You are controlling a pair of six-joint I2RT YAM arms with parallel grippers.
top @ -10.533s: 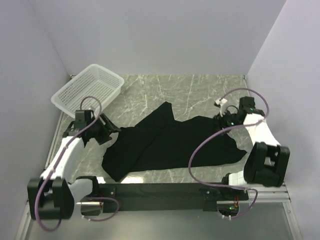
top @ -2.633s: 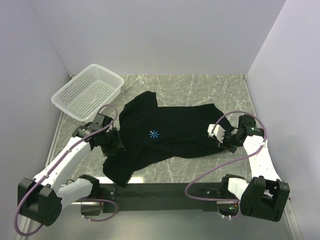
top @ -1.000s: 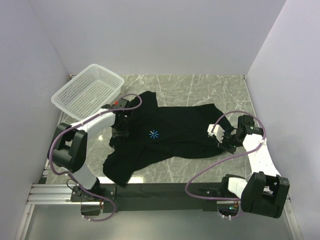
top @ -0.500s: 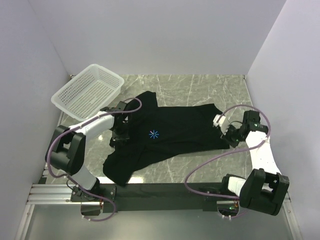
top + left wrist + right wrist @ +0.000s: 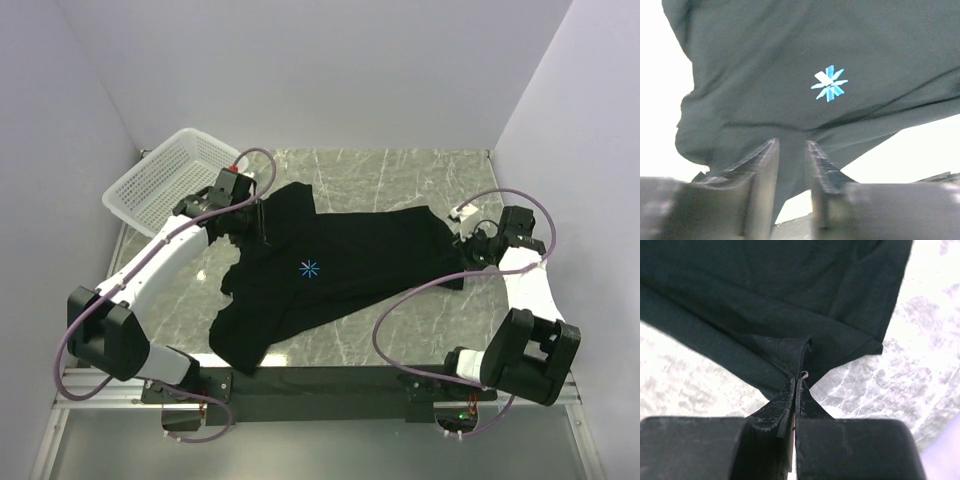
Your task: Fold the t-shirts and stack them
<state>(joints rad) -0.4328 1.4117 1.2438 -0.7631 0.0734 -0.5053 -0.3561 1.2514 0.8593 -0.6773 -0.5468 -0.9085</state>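
Observation:
One black t-shirt [image 5: 340, 265] lies spread and rumpled on the marble table, its light-blue mark [image 5: 308, 267] facing up. My left gripper [image 5: 252, 222] hovers over the shirt's upper-left part. In the left wrist view its jaws [image 5: 791, 145] stand apart, with cloth [image 5: 790, 75] and the mark [image 5: 829, 84] below them and nothing clasped. My right gripper [image 5: 468, 243] is at the shirt's right edge. The right wrist view shows it [image 5: 799, 377] shut on a pinched fold of the black cloth [image 5: 780, 300].
A white mesh basket [image 5: 150, 170] stands at the back left, just behind the left arm. Purple cables loop off both arms. Walls close in the table on the left, back and right. The black base rail [image 5: 320, 380] runs along the near edge.
My left gripper has risen from the shirt's left edge toward the back and its jaws have parted. My right gripper has drawn the shirt's right edge rightward and back.

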